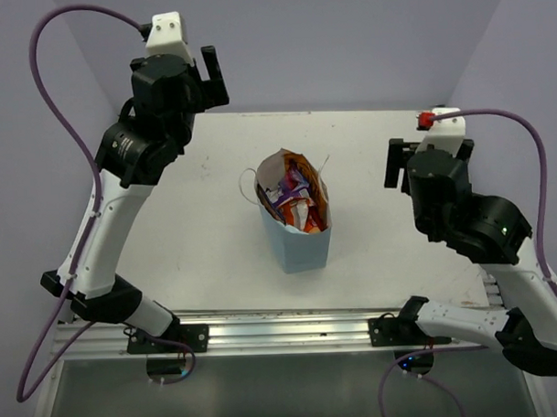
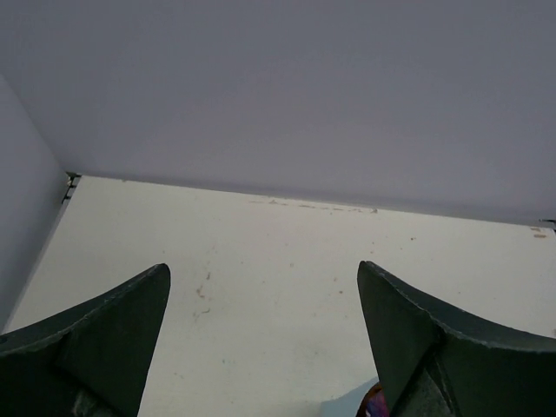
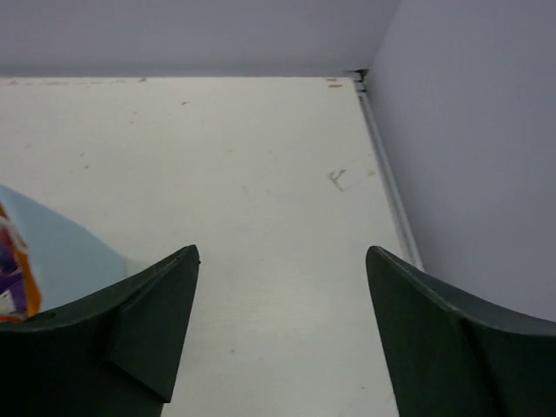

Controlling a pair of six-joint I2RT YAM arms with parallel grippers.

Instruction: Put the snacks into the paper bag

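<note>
The light blue paper bag (image 1: 303, 242) stands upright in the middle of the table. Several snack packets (image 1: 295, 197), orange, red and purple-white, sit inside its open top. My left gripper (image 1: 210, 75) is open and empty, raised at the far left, well away from the bag. My right gripper (image 1: 428, 159) is open and empty, raised at the right of the bag. In the right wrist view the bag's edge (image 3: 69, 252) shows at the lower left, beside the left finger (image 3: 148, 321). In the left wrist view a purple bit of a packet (image 2: 375, 404) shows at the bottom.
The white table (image 1: 216, 256) is walled by lilac panels on the left, back and right. An aluminium rail (image 1: 283, 332) runs along the near edge with both arm bases on it. The table's right edge strip (image 3: 387, 174) shows in the right wrist view.
</note>
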